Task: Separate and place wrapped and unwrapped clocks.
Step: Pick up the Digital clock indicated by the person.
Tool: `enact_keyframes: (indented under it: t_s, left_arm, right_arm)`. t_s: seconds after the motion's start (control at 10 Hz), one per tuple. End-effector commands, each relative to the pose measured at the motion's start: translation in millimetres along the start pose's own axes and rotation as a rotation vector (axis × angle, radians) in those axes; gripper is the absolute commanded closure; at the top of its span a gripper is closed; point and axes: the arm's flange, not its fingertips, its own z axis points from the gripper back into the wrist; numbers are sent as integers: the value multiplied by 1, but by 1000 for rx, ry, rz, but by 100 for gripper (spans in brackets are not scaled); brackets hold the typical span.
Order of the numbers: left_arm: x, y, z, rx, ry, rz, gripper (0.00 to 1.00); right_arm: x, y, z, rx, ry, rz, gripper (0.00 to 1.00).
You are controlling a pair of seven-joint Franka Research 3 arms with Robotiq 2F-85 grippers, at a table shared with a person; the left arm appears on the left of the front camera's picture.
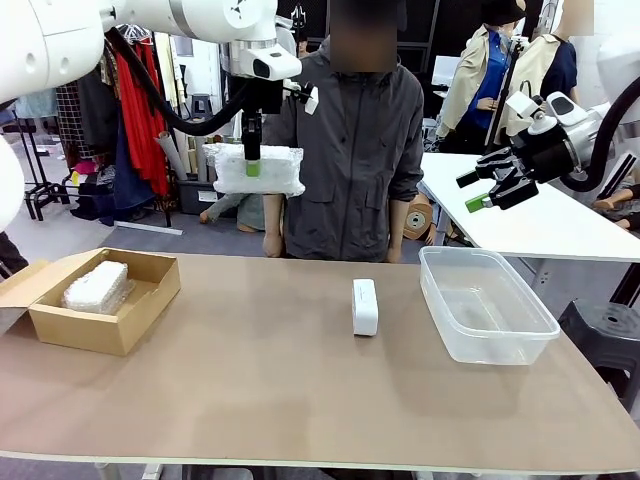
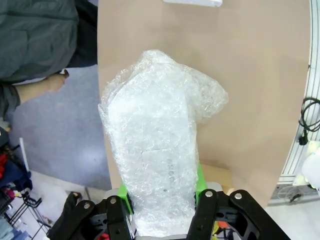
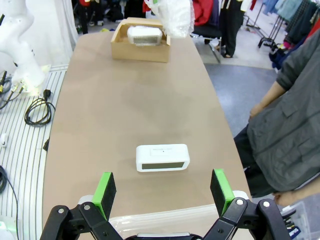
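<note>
Open table (image 1: 250,400) surrounds the unwrapped clock (image 1: 365,306), which stands on its long edge. Just right of it sits the clear tub (image 1: 492,350). Far left of it, by the table's left edge, is the cardboard box (image 1: 85,330) with 1 wrapped clock (image 1: 97,286). My left gripper (image 1: 252,165) is clamped on the 2nd wrapped clock (image 1: 275,175), high up and left of it. My right gripper (image 1: 485,190), up and right of it, gapes empty.

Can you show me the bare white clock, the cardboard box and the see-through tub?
bare white clock (image 1: 365,306), front view, middle of its body.
cardboard box (image 1: 80,330), front view, its near outer wall.
see-through tub (image 1: 432,293), front view, its left rim.
</note>
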Motion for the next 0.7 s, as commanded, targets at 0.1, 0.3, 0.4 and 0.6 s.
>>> enact_keyframes:
  t_s: [0.1,0.3,0.4,0.6]
  left_arm:
    - [0,0,0,0,0,0,100]
    - [0,0,0,0,0,0,100]
    - [0,0,0,0,0,0,100]
    - [0,0,0,0,0,0,100]
  right_arm:
    - [2,1,1,0,-2,3,0]
    - [2,1,1,0,-2,3,0]
    - [2,1,1,0,-2,3,0]
    - [2,1,1,0,-2,3,0]
